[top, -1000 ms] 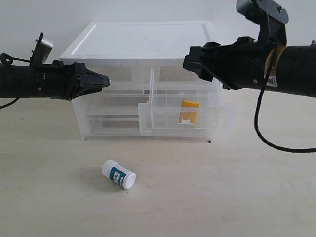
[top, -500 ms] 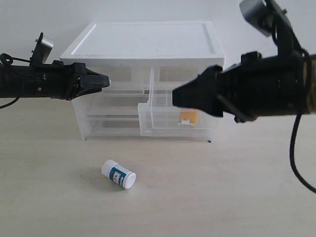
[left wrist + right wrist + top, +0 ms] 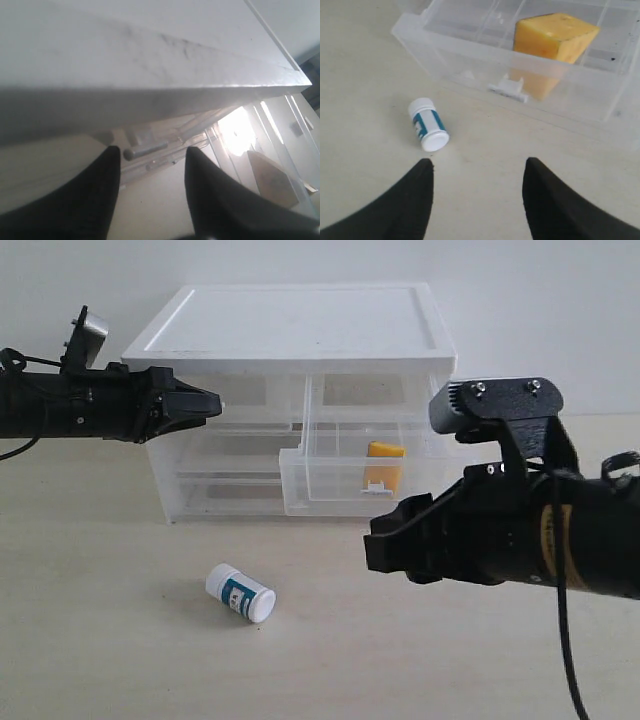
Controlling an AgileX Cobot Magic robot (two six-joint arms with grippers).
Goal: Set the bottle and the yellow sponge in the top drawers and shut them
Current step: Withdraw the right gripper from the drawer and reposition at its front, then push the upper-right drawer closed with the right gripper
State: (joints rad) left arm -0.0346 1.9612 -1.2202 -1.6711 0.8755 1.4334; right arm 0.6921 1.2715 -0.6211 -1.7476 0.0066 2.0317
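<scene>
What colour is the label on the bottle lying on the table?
Teal and white, on a white bottle with a white cap; clearest in the right wrist view.

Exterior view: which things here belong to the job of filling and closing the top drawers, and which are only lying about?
Belong to the job: bottle lying on the table; yellow sponge in the open top drawer; closed top drawer; left hand and right hand, both open.
Only lying about: lower drawers; dark speck on the table.
</scene>
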